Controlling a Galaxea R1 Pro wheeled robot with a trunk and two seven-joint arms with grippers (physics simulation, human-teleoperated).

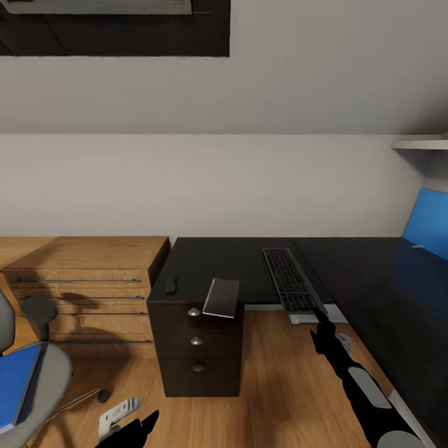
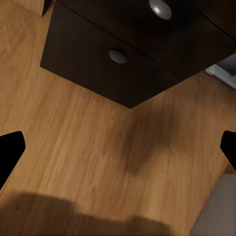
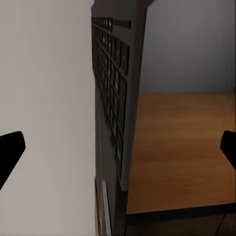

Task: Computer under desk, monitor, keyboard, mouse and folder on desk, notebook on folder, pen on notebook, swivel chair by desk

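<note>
Black keyboard [image 1: 290, 280] — near edge off desk [image 1: 249, 261]

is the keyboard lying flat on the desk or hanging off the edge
Flat but overhanging: the keyboard lies on the desk, its near end past the front edge by the right gripper.

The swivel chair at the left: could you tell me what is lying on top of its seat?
A blue folder lies flat on the grey seat of the swivel chair. Part of it runs past the picture's edge, and whatever might sit beneath it is covered.
</note>
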